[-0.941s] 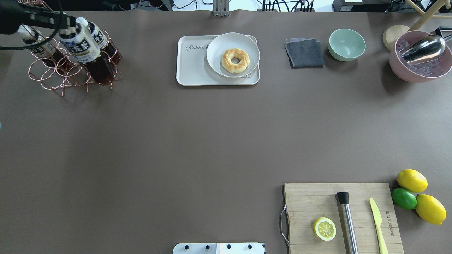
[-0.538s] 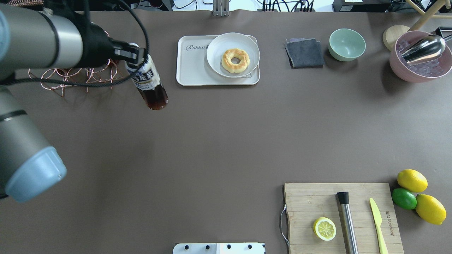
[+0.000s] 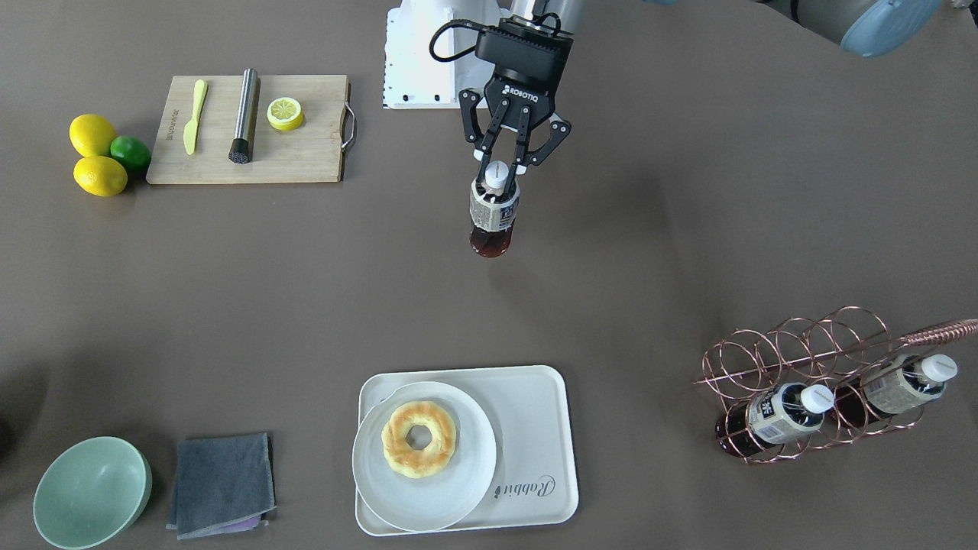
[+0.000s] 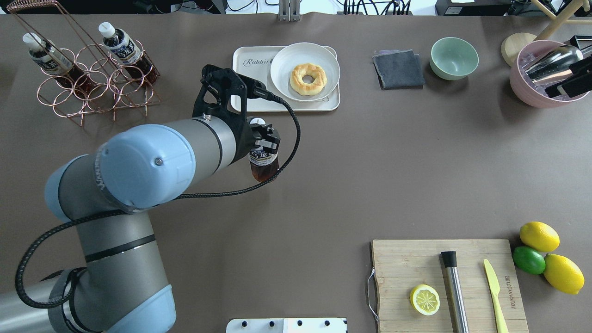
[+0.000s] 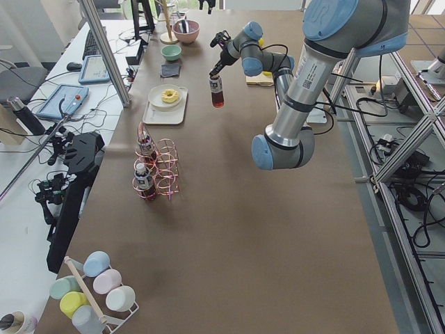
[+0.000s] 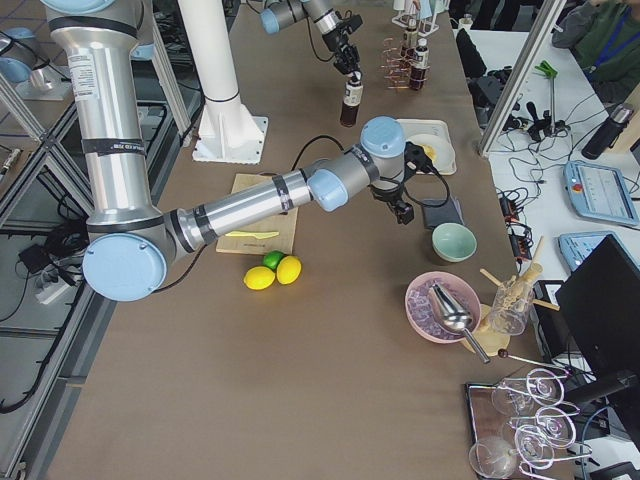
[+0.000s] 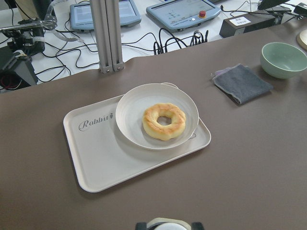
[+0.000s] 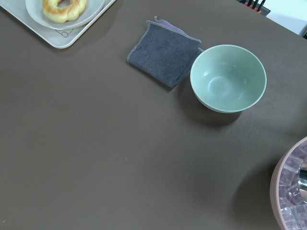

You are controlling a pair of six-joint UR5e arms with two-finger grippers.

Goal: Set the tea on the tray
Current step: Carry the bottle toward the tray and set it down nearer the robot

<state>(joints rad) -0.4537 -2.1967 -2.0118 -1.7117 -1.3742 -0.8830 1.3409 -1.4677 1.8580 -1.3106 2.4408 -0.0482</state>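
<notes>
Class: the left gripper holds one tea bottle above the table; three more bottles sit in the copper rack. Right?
No: two bottles sit in the copper rack, per the exterior front-facing view. The left gripper does hold the tea bottle.

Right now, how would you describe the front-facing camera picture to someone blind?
The robot's left gripper holds a small bottle of brown tea by its top above the brown table. Nearer the camera, a cream tray carries a plate with a doughnut; two more bottles sit in a copper wire rack at right.
</notes>
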